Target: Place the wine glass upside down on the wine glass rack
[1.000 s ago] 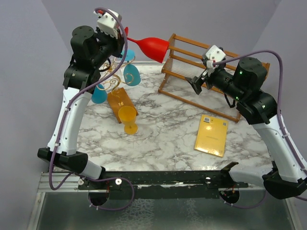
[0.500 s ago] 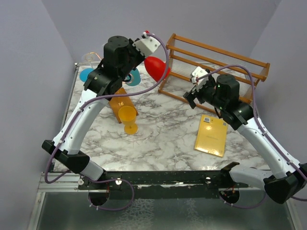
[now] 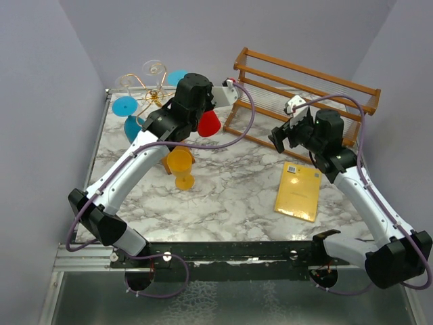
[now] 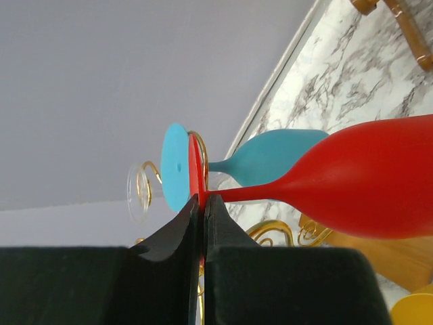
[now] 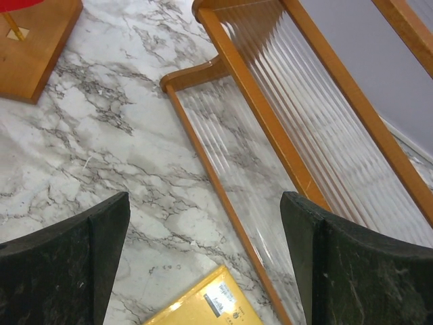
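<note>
My left gripper [image 3: 202,108] [image 4: 201,203] is shut on the thin foot of the red wine glass [image 3: 208,123]. The glass hangs bowl-down beside the gold wire wine glass rack [image 3: 153,80]. In the left wrist view the red bowl [image 4: 379,177] sits next to a blue glass [image 4: 270,156] hanging on the rack, with gold curls [image 4: 272,230] just below. The rack's orange-brown wooden base [image 3: 162,145] is partly hidden by my arm. My right gripper [image 3: 278,139] [image 5: 203,217] is open and empty above the marble.
A large brown slatted rack [image 3: 304,81] [image 5: 270,128] stands at the back right. A yellow packet [image 3: 298,191] [image 5: 196,305] lies right of centre. A yellow glass [image 3: 180,167] stands by the wooden base. Blue glasses [image 3: 126,107] and two clear ones [image 3: 124,81] hang on the gold rack.
My left arm has swung the red glass from high and level at the back down to bowl-down beside the gold rack. My right arm has come down well lower, still open.
</note>
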`<action>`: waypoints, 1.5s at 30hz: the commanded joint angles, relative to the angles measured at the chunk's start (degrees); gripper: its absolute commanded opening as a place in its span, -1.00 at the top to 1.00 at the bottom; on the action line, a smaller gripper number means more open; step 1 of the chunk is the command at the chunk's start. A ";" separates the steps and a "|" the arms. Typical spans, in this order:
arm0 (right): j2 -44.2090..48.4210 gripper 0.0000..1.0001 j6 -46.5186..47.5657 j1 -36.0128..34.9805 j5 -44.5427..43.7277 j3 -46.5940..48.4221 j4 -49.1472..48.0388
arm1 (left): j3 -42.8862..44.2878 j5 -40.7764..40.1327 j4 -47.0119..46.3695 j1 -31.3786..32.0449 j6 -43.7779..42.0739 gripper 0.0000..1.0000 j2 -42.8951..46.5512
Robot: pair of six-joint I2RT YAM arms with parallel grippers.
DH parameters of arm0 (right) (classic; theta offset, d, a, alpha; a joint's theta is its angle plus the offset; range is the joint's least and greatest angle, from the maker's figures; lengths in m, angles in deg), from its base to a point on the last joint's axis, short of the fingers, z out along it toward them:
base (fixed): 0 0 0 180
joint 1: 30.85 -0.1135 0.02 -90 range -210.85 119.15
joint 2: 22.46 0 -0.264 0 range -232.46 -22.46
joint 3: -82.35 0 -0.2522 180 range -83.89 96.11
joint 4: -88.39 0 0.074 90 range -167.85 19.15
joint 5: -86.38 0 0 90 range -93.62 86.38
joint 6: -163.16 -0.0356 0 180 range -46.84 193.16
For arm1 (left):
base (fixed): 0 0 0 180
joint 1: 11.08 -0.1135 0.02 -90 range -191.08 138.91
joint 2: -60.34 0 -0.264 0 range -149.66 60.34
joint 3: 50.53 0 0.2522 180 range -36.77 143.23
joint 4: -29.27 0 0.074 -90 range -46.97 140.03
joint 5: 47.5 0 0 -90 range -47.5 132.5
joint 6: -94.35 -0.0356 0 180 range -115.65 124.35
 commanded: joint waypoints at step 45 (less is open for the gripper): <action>-4.87 -0.84 -1.57 2.08 6.56 0.77 -1.89 | -0.38 -6.90 10.46 -0.09 -6.37 1.00 6.94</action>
